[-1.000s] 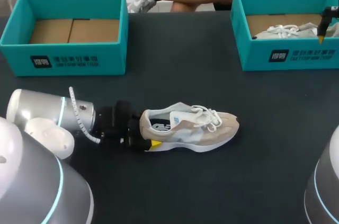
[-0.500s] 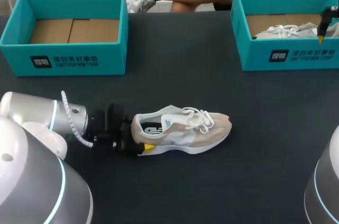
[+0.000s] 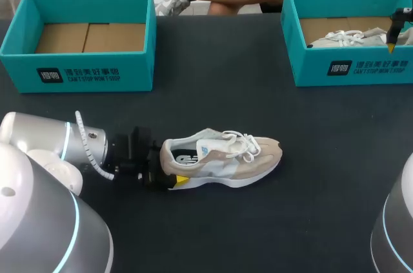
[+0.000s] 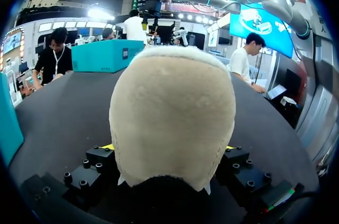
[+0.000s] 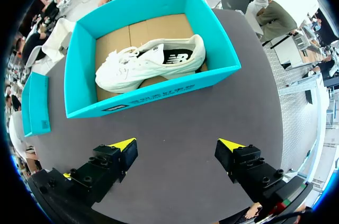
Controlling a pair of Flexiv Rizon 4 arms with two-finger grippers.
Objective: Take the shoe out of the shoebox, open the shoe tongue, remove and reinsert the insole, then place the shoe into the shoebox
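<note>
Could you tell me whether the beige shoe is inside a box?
Out: the shoe lies on the table, heel in the left hand.

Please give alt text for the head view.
The left gripper holds the heel of a beige laced sneaker on the black table. Behind stand an empty teal cardboard shoebox and a second shoebox holding a white sneaker.

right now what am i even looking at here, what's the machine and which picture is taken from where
It is a robot with two arms at a dark table. One picture looks down from a fixed camera above and behind it. The two round ones come from a camera on each wrist. Two teal boxes stand on the table: the left box is empty, and the right box holds a white shoe. A beige shoe sits on its sole nearer the robot. The left gripper is closed on its heel. The right gripper is open and holds nothing.
</note>
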